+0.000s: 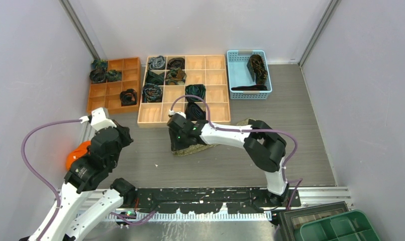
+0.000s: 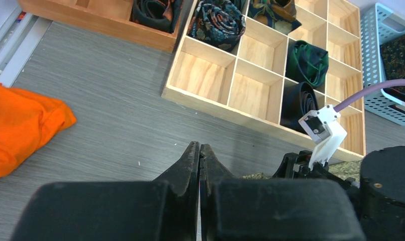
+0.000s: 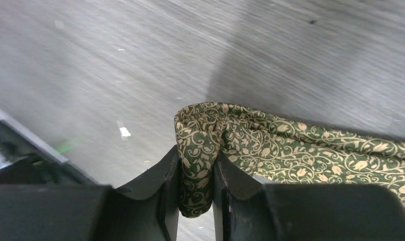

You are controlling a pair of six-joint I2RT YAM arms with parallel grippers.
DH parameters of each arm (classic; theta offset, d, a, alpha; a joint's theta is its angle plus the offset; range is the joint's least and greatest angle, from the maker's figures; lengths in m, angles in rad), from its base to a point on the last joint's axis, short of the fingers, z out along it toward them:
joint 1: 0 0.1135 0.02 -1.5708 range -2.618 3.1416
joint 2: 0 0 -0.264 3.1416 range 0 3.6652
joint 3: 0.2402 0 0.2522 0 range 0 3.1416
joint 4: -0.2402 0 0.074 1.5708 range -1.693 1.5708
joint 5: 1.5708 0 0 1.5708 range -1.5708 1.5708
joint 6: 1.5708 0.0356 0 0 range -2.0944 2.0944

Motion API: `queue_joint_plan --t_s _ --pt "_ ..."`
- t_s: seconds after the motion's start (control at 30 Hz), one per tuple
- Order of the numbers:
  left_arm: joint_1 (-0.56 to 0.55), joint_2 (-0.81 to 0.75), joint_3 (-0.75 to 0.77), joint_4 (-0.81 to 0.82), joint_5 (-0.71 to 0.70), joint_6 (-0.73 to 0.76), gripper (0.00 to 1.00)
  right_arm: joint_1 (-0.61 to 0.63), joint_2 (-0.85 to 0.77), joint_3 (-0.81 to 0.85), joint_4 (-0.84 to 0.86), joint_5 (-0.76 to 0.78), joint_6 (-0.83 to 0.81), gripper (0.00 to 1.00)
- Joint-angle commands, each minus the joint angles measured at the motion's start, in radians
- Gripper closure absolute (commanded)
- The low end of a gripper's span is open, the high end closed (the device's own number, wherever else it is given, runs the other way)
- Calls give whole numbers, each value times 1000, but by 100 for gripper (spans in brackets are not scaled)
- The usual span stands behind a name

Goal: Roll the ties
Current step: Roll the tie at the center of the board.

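The right gripper [image 3: 196, 173] was clamped on the folded end of the olive-gold tie [image 3: 301, 150], which lay on the grey table [image 1: 155, 160] just near of the wooden tray [image 1: 214, 63]. The roll looked barely begun! Next, I'd judge: turn that end over onto the strip, keeping it tight. The left gripper [image 2: 199, 155] hung near-left, fingers together, empty. Pale walls [image 1: 34, 60] boxed the table in.
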Motion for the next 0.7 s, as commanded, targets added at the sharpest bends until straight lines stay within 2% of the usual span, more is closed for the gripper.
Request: queue_joint_plan --t_s 0.0,0.3,0.53,0.67 --pt "3 38 59 96 17 33 100 -46 -114 -117 314 -253 129 70" --pt "3 127 59 172 91 27 100 -147 -169 -377 719 -452 287 70" --pt "3 178 45 242 163 30 100 -201 -214 -532 872 -470 326 70" --pt "3 212 37 277 195 27 100 -229 -234 -584 901 -474 324 71"
